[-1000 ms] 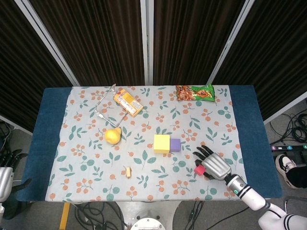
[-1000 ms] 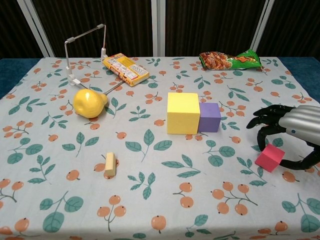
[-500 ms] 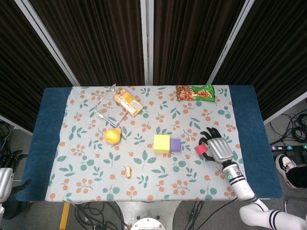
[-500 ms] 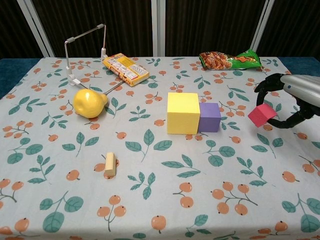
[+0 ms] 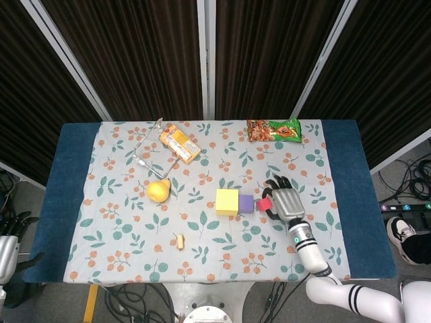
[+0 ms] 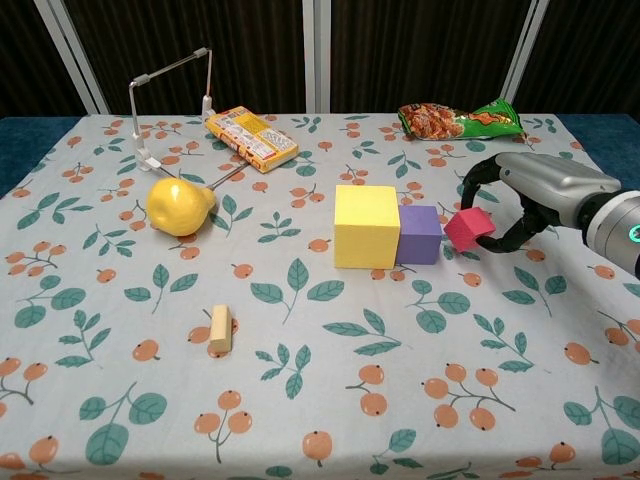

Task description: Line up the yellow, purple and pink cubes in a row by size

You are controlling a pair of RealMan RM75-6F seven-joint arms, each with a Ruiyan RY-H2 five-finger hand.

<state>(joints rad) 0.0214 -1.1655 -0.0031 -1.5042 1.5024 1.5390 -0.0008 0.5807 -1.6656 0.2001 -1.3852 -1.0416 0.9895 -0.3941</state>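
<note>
The large yellow cube (image 6: 366,226) (image 5: 227,201) stands mid-table with the smaller purple cube (image 6: 419,234) (image 5: 246,203) touching its right side. My right hand (image 6: 525,192) (image 5: 283,199) grips the small pink cube (image 6: 468,229) (image 5: 266,204) and holds it tilted just right of the purple cube, slightly above the cloth. Whether pink touches purple I cannot tell. Part of my left hand (image 5: 9,235) shows off the table's left edge, above the tabletop; its fingers are too cut off to read.
A yellow lemon-like fruit (image 6: 179,206) lies at left. Behind it are a wire stand (image 6: 170,105) and an orange snack box (image 6: 251,138). A green snack bag (image 6: 461,119) lies at the back right. A small beige block (image 6: 221,328) sits near the front.
My right hand lifted the pink cube off the cloth at the front right and carried it leftward to just beside the purple cube. The other cubes stayed put.
</note>
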